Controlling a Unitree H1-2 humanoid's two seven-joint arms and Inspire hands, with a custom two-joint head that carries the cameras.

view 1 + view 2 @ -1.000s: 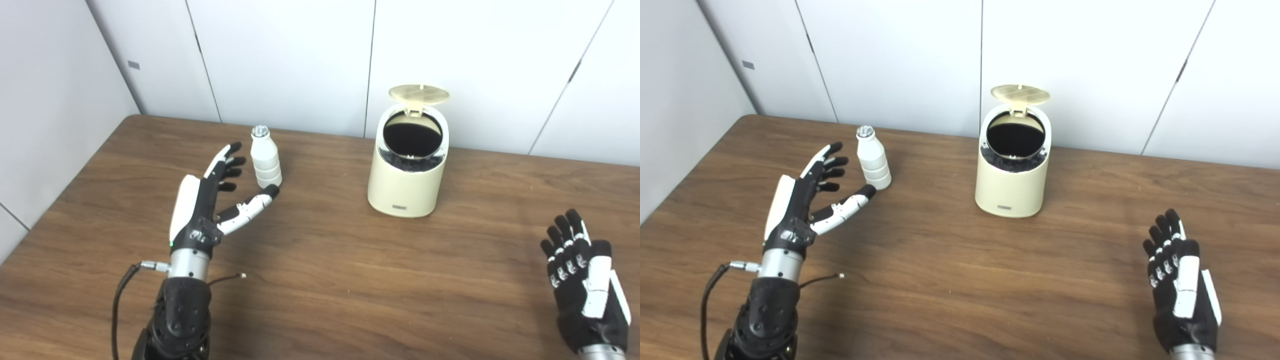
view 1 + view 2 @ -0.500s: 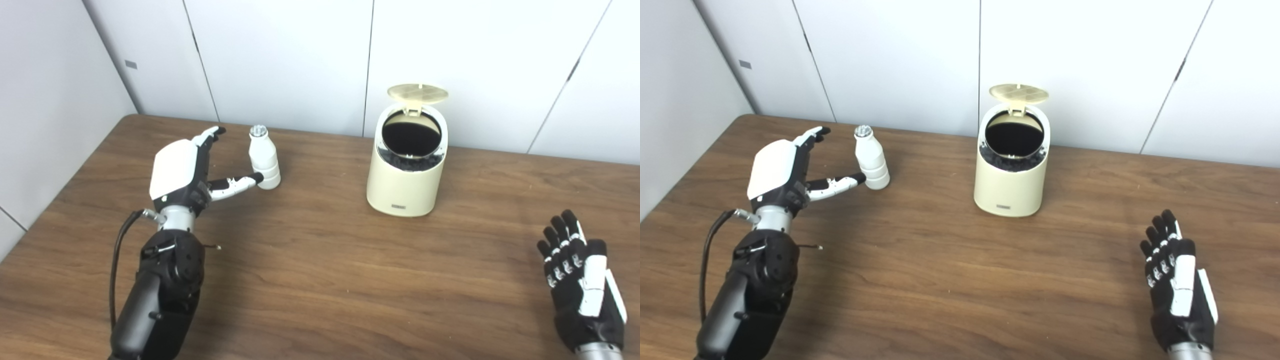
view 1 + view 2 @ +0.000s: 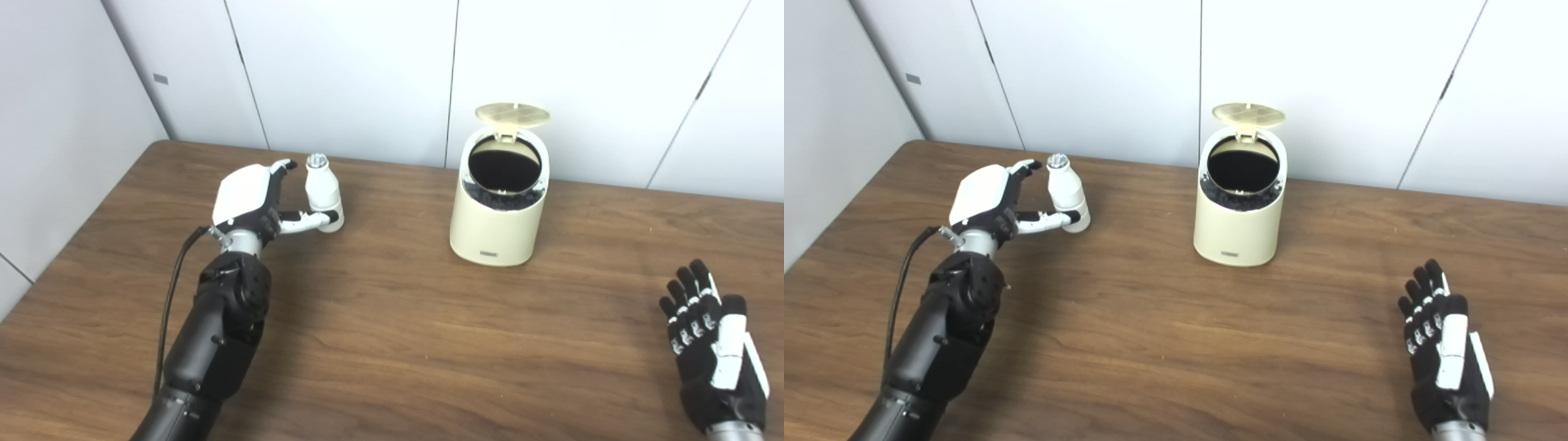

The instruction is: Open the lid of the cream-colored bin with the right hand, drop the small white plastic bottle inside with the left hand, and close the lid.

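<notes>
Two robot hands in frame, one at work, one idle. Left hand (image 3: 248,199), white-backed with black fingers, sits in the left-centre of the frame beside the small white plastic bottle (image 3: 323,193). Thumb (image 3: 306,219) lies across the bottle's lower front, touching it; the other fingers (image 3: 280,168) are still left of it near the neck. Fingers are partly curled to the left of the bottle, with a gap between, not closed on it. Bottle stands upright on the brown wood-grain table (image 3: 392,343), ribbed lower body, silvery foil cap on top. Black forearm and a dark cable (image 3: 173,294) run down to the lower left edge.

Cream-coloured plastic bin (image 3: 499,202), rounded with an oval top, stands right of centre, toward the back edge of the table, well apart from the bottle. Its round cream lid (image 3: 512,114) is up, hinged at the rear and tipped back toward the white wall panels (image 3: 343,67). Mouth of the bin shows dark inside; a small dark label sits low on its front.

Right hand (image 3: 1445,349), black with white panels, is held above the table in the lower right corner, fingers extended and close together, holding nothing, well clear of the bin.
</notes>
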